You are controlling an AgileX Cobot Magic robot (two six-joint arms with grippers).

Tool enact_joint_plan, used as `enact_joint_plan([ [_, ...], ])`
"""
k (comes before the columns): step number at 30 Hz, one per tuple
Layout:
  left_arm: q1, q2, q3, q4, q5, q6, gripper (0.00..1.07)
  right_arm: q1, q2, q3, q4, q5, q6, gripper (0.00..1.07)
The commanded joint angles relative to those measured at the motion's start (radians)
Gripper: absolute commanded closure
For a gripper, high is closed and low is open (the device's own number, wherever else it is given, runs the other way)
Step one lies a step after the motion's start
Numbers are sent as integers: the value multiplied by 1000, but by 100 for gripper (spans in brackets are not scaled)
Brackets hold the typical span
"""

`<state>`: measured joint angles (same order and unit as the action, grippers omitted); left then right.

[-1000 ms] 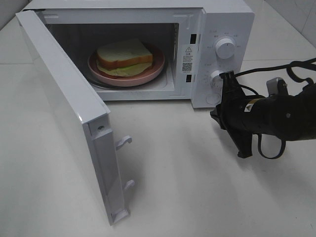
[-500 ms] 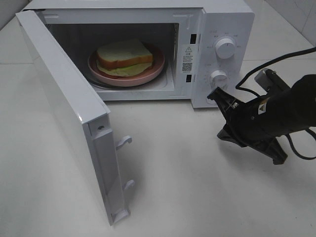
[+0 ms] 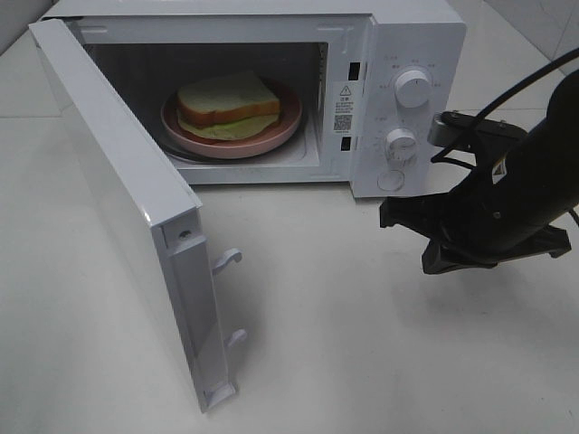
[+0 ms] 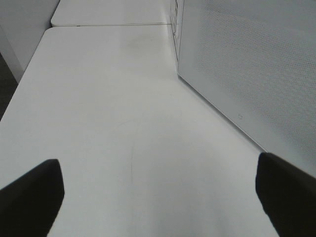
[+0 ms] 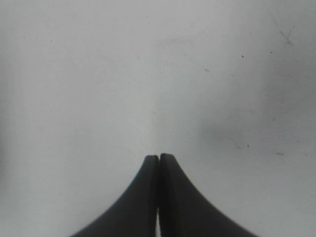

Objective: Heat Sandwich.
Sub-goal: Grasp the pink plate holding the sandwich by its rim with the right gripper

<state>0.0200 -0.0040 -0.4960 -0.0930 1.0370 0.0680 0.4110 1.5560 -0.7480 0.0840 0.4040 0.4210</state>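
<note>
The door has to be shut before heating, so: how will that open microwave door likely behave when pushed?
The microwave door looks like a stiff flat panel, so it should swing on its hinge rather than bend. Its two latch hooks jut from the free edge, so the last bit of travel probably needs a firmer push.

- The table is a plain, matte white surface that fills the whole scene.
- A thin seam crosses the table from side to side and meets the appliance on both sides.
- 1 white microwave stands upright directly on it, toward the back.
- Its door is swung wide open, reaching out over the table's left front part.
- Faint dark specks and scuffs mark the tabletop.
</note>
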Motion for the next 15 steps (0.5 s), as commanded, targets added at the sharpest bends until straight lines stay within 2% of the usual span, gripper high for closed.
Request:
enact_joint_plan([
  [1, 3, -27, 3, -5, -9, -2, 3, -2, -8, -36, -5, 107, -214, 104],
  [2, 3, -27, 3, -5, -9, -2, 3, -2, -8, -58, -2, 154, -323, 103],
  [5, 3, -27, 3, -5, -9, -2, 3, -2, -8, -82, 0, 196, -435, 103],
  [6, 3, -27, 3, -5, -9, -2, 3, -2, -8, -100, -1, 227, -561, 102],
  [11, 3, -27, 3, -5, -9, -2, 3, 0, -8, -138, -1, 255, -790, 101],
  [15, 3, -27, 3, -5, -9, -2, 3, 0, -8, -162, -1, 265, -1093, 101],
])
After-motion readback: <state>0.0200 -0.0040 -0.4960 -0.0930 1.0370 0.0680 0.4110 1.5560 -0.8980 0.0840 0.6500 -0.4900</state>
